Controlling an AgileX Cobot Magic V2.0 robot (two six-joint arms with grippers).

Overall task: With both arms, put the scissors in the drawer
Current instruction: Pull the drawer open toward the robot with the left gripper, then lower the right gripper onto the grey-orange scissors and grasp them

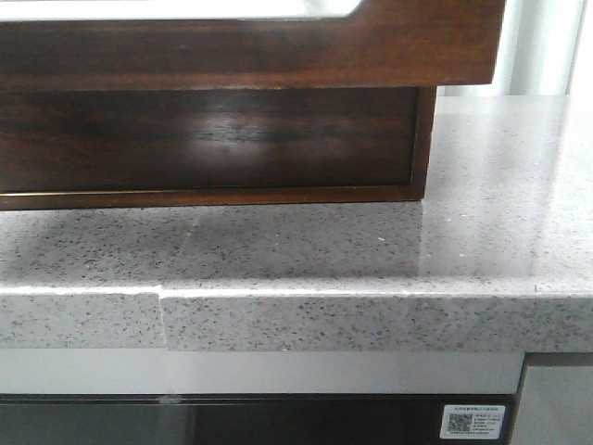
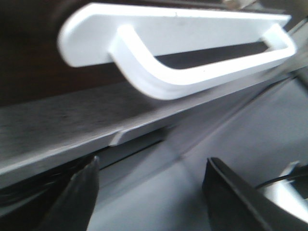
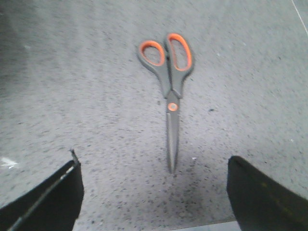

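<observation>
The drawer (image 1: 250,42), dark-brown glossy wood with a pale rounded patch along its upper edge, fills the 10 to 12 o'clock part of the front view, above the speckled grey countertop (image 1: 500,185). The left gripper (image 2: 151,192) is spread wide and empty just short of the drawer's white handle (image 2: 192,77). The scissors (image 3: 168,86), grey with orange-lined loops, lie closed on the countertop; the right gripper (image 3: 154,192) hangs wide open around the blade tip, holding nothing.
</observation>
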